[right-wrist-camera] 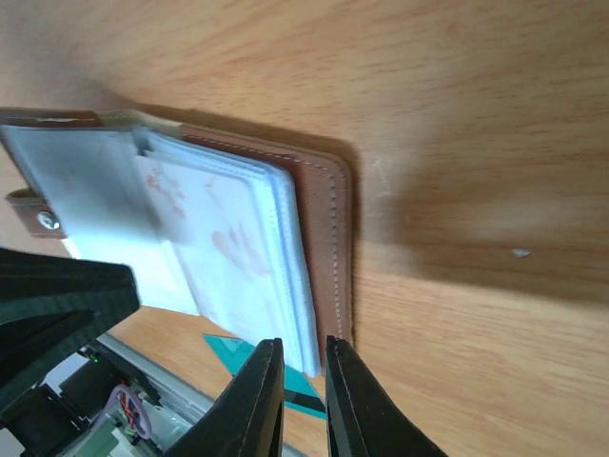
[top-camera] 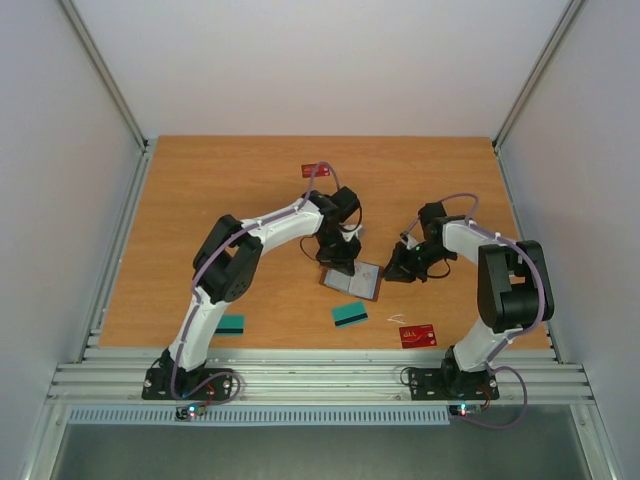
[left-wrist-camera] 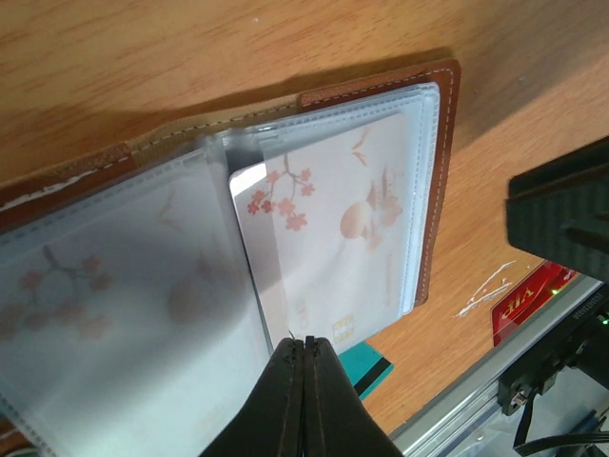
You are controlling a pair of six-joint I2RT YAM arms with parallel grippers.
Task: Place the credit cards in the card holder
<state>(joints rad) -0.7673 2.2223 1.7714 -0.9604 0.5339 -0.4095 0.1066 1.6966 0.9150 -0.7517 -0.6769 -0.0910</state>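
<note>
Brown holder (top-camera: 358, 282) lay open, white card (left-wrist-camera: 271, 276) running lengthwise straight out from the left claw (left-wrist-camera: 304, 341), pressed together at its exposed end, right claw (right-wrist-camera: 303, 347) slightly spread.

The brown stitched leather card holder (left-wrist-camera: 440, 171) is filled with glossy translucent plastic sleeves (left-wrist-camera: 114, 314); the orange-brown wood-grain table (top-camera: 200, 200) is finished smooth and matt.
</note>
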